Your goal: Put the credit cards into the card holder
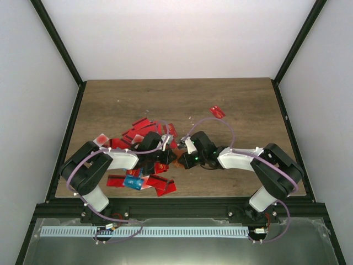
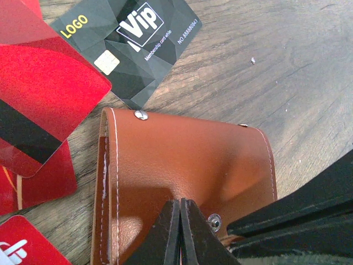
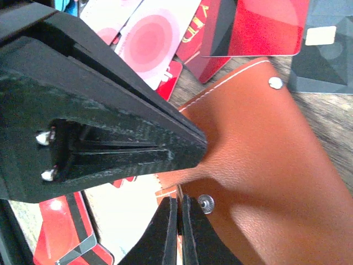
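Note:
The orange-brown card holder [image 2: 187, 160] lies folded shut on the wood, a metal snap near its edge. My left gripper [image 2: 181, 203] is shut on nothing, its tips at the holder's smooth leather. My right gripper [image 3: 178, 203] is shut on the holder's [image 3: 265, 143] edge beside the snap, a thin brown layer between its jaws. In the top view both grippers meet mid-table, left gripper [image 1: 165, 155] and right gripper [image 1: 185, 158], hiding the holder. Credit cards lie around: a black VIP card [image 2: 135, 44], red cards [image 2: 38, 94], a white card with a pink blotch [image 3: 151, 38].
Several red cards [image 1: 144, 131] spread behind and left of the grippers. More cards, one of them a blue card [image 1: 132, 182], lie by the near edge. A lone red card [image 1: 217, 112] sits farther back on the right. Black frame posts border the table.

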You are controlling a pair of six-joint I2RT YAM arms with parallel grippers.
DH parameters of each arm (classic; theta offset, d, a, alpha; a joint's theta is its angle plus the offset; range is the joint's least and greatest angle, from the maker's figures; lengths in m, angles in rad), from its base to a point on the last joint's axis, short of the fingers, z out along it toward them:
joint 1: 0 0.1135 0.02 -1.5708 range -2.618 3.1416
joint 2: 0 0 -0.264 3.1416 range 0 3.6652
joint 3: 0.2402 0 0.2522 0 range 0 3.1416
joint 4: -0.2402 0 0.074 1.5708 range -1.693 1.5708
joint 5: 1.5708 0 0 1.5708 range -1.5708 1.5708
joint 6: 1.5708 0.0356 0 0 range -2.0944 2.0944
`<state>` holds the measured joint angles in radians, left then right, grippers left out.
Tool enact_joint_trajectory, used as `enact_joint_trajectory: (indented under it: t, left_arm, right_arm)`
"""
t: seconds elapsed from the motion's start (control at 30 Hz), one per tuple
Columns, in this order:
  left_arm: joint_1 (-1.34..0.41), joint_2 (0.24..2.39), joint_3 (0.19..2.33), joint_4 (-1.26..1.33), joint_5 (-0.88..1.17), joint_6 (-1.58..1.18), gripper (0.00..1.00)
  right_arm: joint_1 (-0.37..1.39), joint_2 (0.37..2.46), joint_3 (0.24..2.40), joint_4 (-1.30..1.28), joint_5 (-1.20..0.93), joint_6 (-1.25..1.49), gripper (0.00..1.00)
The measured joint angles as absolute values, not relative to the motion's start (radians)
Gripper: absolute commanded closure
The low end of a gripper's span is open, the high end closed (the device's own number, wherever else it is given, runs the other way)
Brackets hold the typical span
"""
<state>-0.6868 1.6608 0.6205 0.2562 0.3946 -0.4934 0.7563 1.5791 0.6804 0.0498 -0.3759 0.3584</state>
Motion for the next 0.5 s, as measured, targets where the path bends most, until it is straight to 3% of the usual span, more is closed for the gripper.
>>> enact_joint_trajectory:
  t: [0.5]
  left_arm:
    - [-0.687, 1.661, 0.619, 0.258, 0.394, -0.493, 0.96]
  right_arm:
    - [0.756, 1.615, 0.738, -0.022, -0.311, 0.393, 0.99]
